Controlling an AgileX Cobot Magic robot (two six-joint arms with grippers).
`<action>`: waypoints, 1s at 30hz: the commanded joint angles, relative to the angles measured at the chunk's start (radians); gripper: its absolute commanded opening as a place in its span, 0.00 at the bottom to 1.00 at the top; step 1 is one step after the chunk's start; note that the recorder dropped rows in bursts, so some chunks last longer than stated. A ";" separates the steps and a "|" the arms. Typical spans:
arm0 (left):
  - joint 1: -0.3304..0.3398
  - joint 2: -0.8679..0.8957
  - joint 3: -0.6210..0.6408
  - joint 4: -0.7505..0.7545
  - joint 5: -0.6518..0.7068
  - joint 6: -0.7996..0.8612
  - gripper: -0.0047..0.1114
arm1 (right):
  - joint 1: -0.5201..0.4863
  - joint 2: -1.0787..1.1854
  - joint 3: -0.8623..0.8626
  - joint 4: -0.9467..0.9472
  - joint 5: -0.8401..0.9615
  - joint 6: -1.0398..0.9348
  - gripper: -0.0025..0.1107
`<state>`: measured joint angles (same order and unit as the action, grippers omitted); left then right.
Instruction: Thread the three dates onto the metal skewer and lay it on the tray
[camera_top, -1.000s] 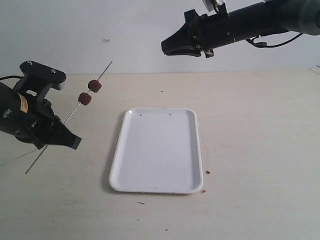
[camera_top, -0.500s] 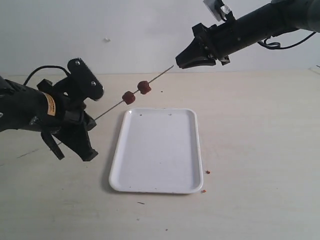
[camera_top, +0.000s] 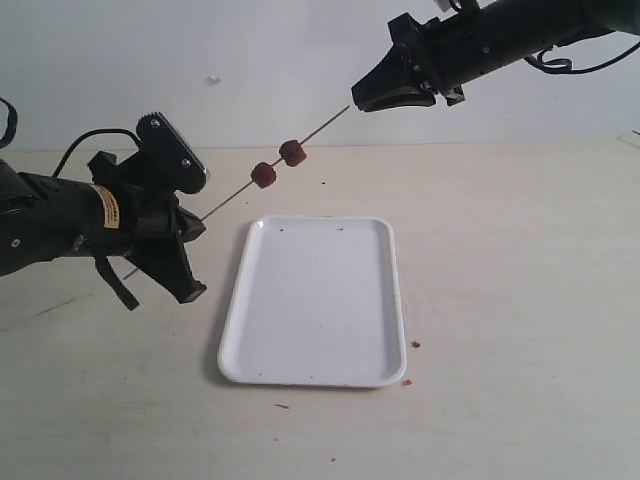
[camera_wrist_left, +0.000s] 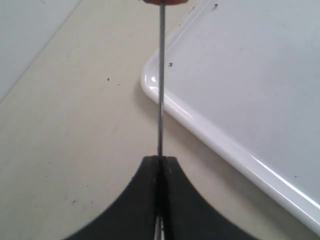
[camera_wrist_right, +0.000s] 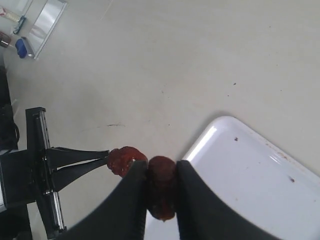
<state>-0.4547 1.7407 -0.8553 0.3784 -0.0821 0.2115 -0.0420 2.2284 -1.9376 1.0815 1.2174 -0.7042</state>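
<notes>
My left gripper (camera_top: 186, 280) is shut on the lower part of the metal skewer (camera_top: 225, 199), which slants up to the right above the table. Two dates (camera_top: 264, 175) (camera_top: 293, 152) sit threaded on it, close together. The skewer's tip reaches my right gripper (camera_top: 362, 100), raised over the table's far side. The right wrist view shows that gripper (camera_wrist_right: 161, 172) shut on a third date (camera_wrist_right: 161, 187), with a threaded date (camera_wrist_right: 122, 160) just beyond it. The white tray (camera_top: 250, 330) lies flat below, with nothing on it. In the left wrist view the skewer (camera_wrist_left: 161, 75) rises from the left gripper (camera_wrist_left: 160, 160).
Small reddish crumbs (camera_top: 415, 344) lie on the table off the tray's near right corner. A pale wall stands behind the table. The left arm's body (camera_top: 60, 215) hangs over the table's left side.
The left arm has swung the skewer and its two dates up and to the right, so its tip now meets the right gripper. The right gripper shifted slightly right.
</notes>
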 joint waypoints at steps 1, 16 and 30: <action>0.001 -0.006 0.003 0.003 -0.024 -0.002 0.04 | -0.004 -0.008 -0.004 0.005 0.004 -0.001 0.18; 0.001 -0.006 0.003 0.003 -0.043 -0.005 0.04 | 0.008 -0.008 -0.004 0.005 0.004 0.018 0.18; -0.008 -0.006 0.005 0.003 -0.053 -0.008 0.04 | 0.053 -0.008 -0.004 0.010 0.004 0.020 0.18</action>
<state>-0.4533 1.7407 -0.8532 0.3832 -0.1031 0.2111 -0.0065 2.2284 -1.9376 1.0801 1.2050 -0.6847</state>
